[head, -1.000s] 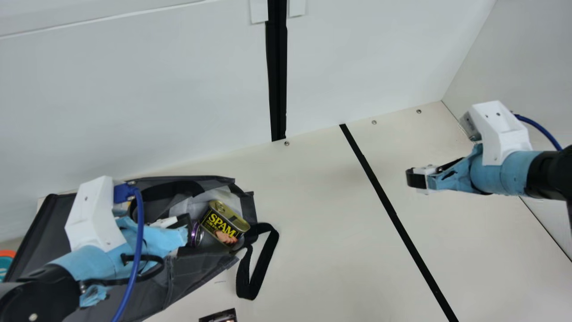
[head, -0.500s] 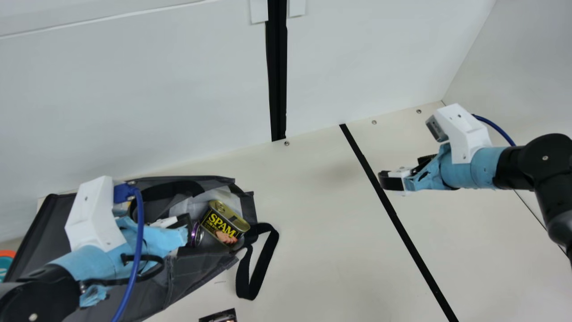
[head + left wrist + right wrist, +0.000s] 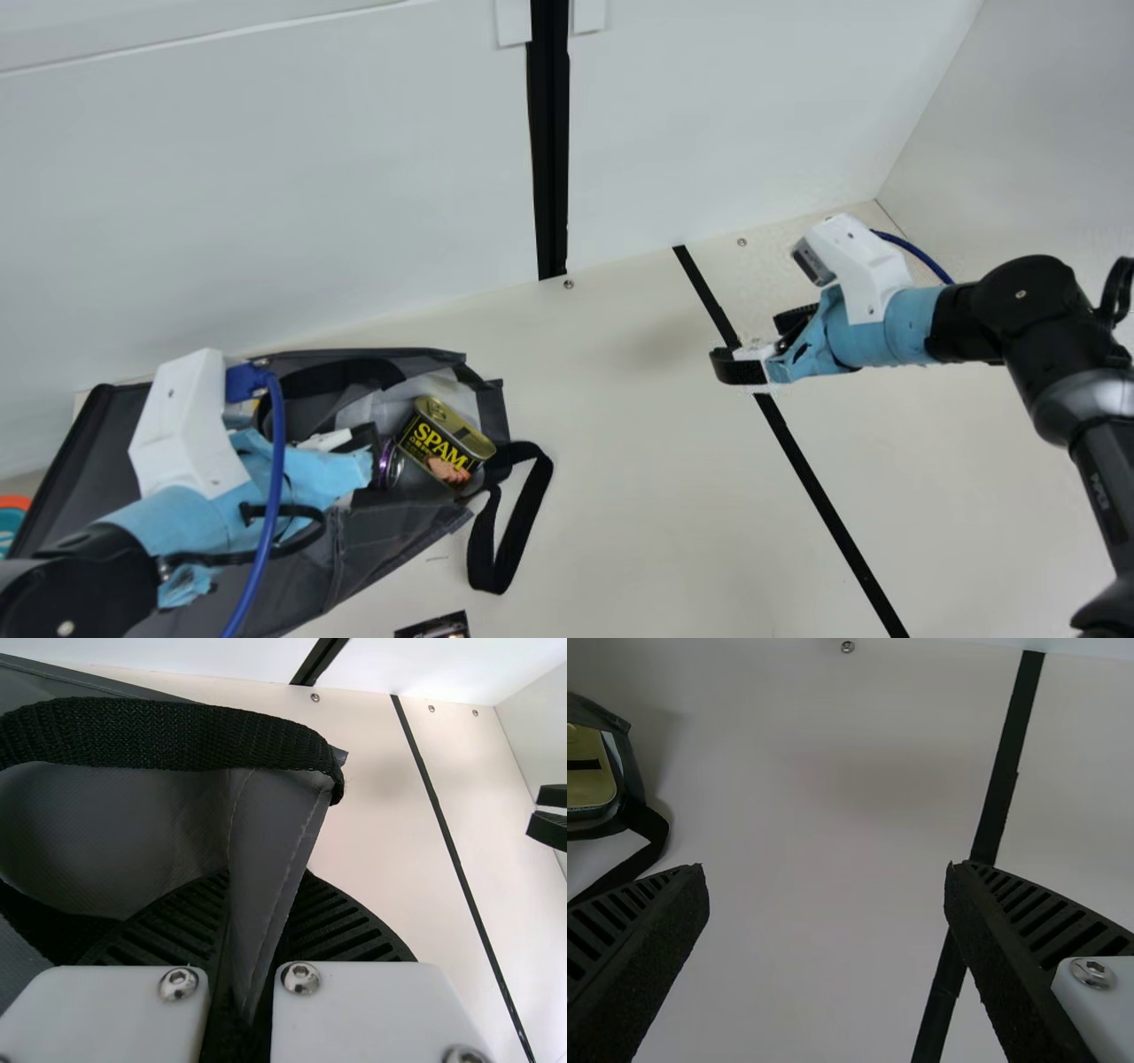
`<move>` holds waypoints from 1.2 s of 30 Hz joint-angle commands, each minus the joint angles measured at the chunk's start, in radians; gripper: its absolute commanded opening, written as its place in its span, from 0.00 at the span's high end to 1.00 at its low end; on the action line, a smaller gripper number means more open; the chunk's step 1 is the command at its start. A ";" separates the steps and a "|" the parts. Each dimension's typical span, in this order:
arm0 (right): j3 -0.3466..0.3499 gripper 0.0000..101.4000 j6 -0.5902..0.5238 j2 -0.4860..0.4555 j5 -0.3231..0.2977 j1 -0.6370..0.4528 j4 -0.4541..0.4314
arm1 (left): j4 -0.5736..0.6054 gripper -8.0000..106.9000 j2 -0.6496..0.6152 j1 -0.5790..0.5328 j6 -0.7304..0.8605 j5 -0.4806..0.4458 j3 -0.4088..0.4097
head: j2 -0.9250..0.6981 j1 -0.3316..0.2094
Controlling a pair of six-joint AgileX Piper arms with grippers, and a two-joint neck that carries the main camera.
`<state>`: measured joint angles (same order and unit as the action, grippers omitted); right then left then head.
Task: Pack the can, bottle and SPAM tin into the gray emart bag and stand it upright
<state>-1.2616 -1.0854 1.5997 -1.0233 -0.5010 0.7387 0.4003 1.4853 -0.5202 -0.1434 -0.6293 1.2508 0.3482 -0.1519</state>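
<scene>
Main view: diffuse, even light on the flat cream desk (image 3: 620, 505), with faint, soft-edged shadows. Left wrist view: brighter (round silver metal screws (image 3: 301, 977) glint). Right wrist view: dimmer, softly shaded.

Spreads out as a cream table (image 3: 638, 496), crossed by a black strip (image 3: 820, 496); bears the gray emart bag (image 3: 390, 532) on its side with trailing strap (image 3: 481, 558), plus a dark item (image 3: 434, 628) nearby.

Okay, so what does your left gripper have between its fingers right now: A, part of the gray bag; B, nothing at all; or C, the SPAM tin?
A: the left wrist view shows the left gripper with a fold of the gray bag running down between its two fingers.
</scene>
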 commanded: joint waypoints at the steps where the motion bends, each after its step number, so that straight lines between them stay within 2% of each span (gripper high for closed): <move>1: -0.002 0.06 -0.019 0.011 -0.007 0.009 0.009 | 0.000 1.00 0.000 0.000 0.000 0.000 0.000 | 0.001 -0.023; 18: 0.025 0.06 -0.158 0.105 -0.004 0.117 0.089 | 0.000 1.00 0.000 0.000 0.000 0.000 0.000 | 0.001 -0.023; 36: 0.000 0.06 -0.201 0.205 0.031 0.263 0.176 | 0.000 1.00 0.000 0.000 0.000 0.000 0.000 | 0.001 -0.023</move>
<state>-1.2583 -1.2859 1.8020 -0.9898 -0.2452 0.9128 0.4003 1.4853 -0.5202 -0.1434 -0.6293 1.2508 0.3467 -0.1519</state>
